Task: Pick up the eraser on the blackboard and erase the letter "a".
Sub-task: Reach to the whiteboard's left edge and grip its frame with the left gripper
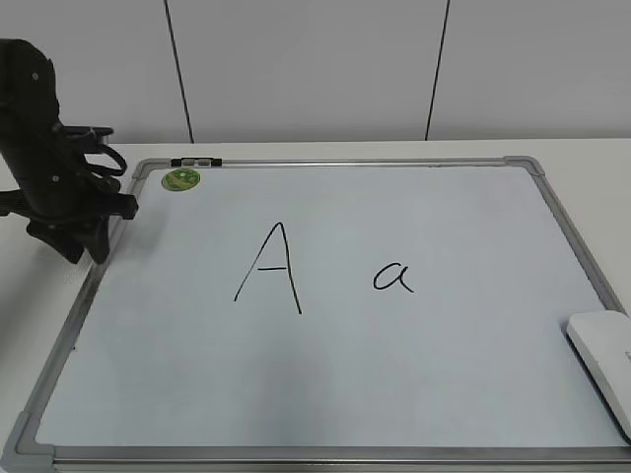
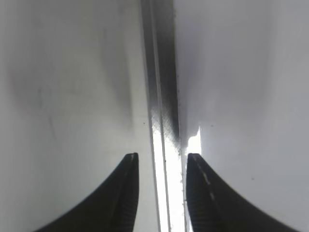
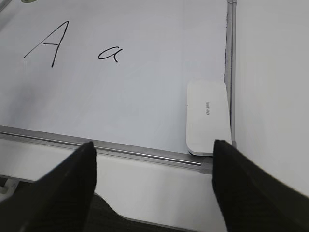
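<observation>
The blackboard point(image 1: 325, 394) is a white board in a grey frame, lying flat on the table. The small letter "a" point(image 1: 392, 277) sits right of centre; it also shows in the right wrist view point(image 3: 110, 52). The white eraser point(image 1: 603, 357) lies at the board's near right corner, also seen in the right wrist view point(image 3: 207, 116). My left gripper point(image 1: 84, 248) hangs over the board's left frame, jaws a little apart and empty point(image 2: 161, 164). My right gripper point(image 3: 153, 145) is wide open and empty, hovering before the board's front edge, short of the eraser.
A taller capital "A" point(image 1: 268, 268) is drawn left of the small letter. A green round magnet point(image 1: 181, 179) sits at the board's far left corner beside a dark clip point(image 1: 195, 162). White table surrounds the board; a white wall stands behind.
</observation>
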Controlling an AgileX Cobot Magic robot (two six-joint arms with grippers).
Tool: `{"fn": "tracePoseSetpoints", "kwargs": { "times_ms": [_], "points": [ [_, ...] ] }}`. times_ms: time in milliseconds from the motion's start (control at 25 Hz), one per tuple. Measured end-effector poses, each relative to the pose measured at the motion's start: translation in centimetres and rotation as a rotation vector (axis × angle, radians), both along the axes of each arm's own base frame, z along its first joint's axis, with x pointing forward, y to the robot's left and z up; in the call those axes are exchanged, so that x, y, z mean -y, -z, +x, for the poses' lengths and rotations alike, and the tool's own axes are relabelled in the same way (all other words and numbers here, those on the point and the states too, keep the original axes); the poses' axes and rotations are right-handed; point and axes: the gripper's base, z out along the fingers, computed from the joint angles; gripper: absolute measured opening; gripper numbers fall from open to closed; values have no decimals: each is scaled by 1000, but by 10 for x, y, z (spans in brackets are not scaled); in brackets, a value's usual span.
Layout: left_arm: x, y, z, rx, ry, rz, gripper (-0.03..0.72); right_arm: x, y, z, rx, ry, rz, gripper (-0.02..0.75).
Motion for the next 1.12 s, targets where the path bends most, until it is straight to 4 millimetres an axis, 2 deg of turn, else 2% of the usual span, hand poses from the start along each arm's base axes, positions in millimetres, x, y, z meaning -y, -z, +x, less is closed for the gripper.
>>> {"fn": "tracePoseSetpoints", "kwargs": {
  "times_ms": [240, 1000, 1120],
  "points": [
    [-10, 14, 2, -30, -30, -5, 242, 0, 0, 0, 0, 0, 0, 555],
    [-7, 17, 4, -15, -47, -31, 220, 0, 0, 0, 0, 0, 0, 555],
    [-7, 17, 4, -15, -47, -31, 197, 0, 0, 0, 0, 0, 0, 555]
  ]
}}
